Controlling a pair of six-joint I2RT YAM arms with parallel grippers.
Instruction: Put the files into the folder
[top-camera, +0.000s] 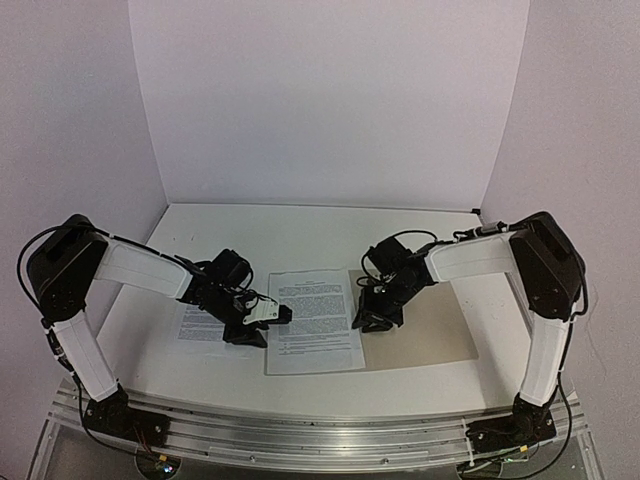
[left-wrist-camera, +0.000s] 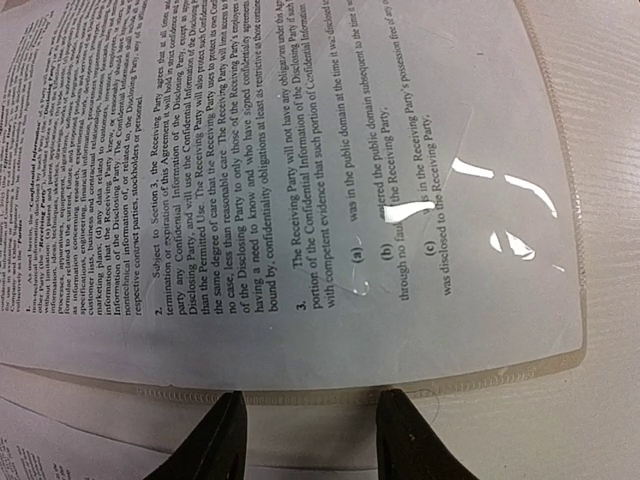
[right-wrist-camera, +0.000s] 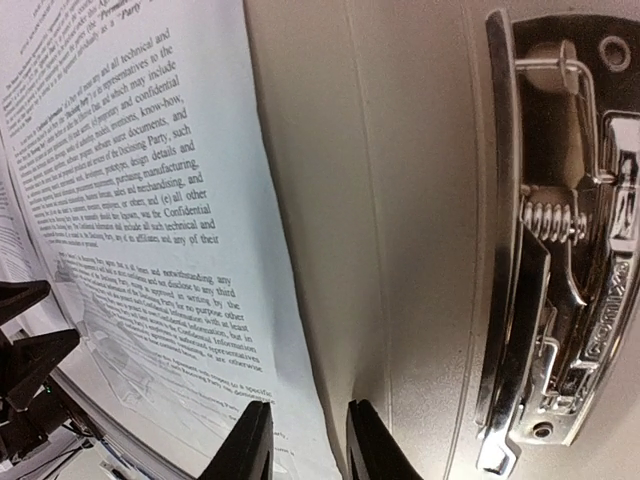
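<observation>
The beige folder (top-camera: 440, 325) lies open at the right, and its metal clip (right-wrist-camera: 560, 250) shows in the right wrist view. One file (top-camera: 315, 320), a printed sheet, lies in the middle with its right edge over the folder's left part (right-wrist-camera: 400, 200). My right gripper (top-camera: 377, 315) (right-wrist-camera: 305, 440) is low over that edge (right-wrist-camera: 300, 330), its jaws a narrow gap apart and gripping nothing. My left gripper (top-camera: 268, 315) (left-wrist-camera: 310, 430) is open at the sheet's left edge (left-wrist-camera: 300, 385), which looks glossy. A second file (top-camera: 200, 330) lies under the left arm.
White walls close in the table (top-camera: 320, 230) at the back and both sides. The arm bases sit on a metal rail (top-camera: 320, 430) along the near edge. In the right wrist view, the left arm's dark parts (right-wrist-camera: 25, 370) show beyond the sheet.
</observation>
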